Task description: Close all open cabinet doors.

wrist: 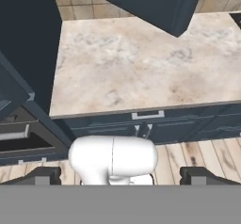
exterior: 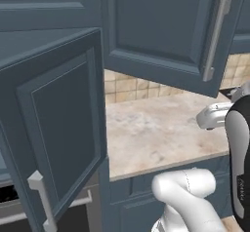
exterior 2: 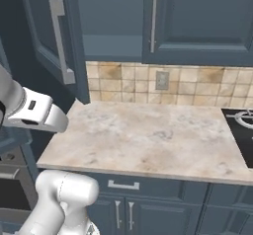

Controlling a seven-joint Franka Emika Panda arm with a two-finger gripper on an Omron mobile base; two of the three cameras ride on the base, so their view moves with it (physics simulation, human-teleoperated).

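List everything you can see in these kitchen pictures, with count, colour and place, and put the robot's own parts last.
Open doors: two, slate-blue, swung out, one over the counter, one in front of the oven's cabinet; near one, far one.
Closed upper door: one, slate-blue, right of the open cabinet.
Counter: one, beige marble, below the upper cabinets.
Backsplash: beige tiles, behind the counter.
Outlet: one, grey, on the backsplash.
Cooktop: one, black, at the counter's right end.
Drawer: one, slate-blue, under the counter.
Oven: black, lower left.
Floor: wood planks.
Arm: white, at the left.
Hand: fingertips apart.
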